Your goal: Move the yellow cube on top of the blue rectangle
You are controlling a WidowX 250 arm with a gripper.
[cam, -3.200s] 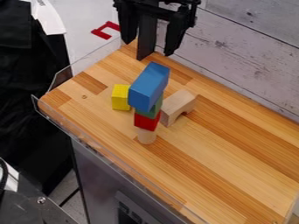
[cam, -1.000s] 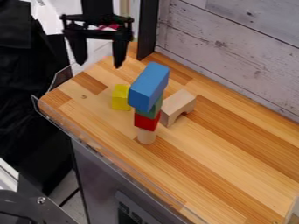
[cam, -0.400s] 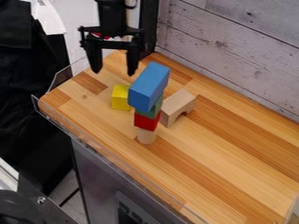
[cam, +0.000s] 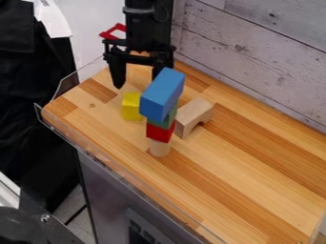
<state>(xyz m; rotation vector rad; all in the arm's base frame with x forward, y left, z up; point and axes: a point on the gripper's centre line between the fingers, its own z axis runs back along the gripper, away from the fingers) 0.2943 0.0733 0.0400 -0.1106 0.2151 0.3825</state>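
Cube (cam: pixel 131 106) on the table (cam: pixel 229 181), right beside the tower (cam: pixel 159 131), blue block (cam: pixel 162 94) on top, and there's the danger! A finger coming down too close could topple that narrow stack. Gripper (cam: pixel 137 81) behind and above, spread wide, grasping nothing; whether it brushes the block, I can't tell.

Black arm (cam: pixel 147 24), upright; gripper (cam: pixel 137 83) hanging, 2 fingers (cam: pixel 117 71) apart

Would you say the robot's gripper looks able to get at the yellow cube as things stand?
Probably yes: the open gripper hangs beyond the yellow cube, which has nothing on top, though the blue rectangle on the stack beside it may crowd one finger.
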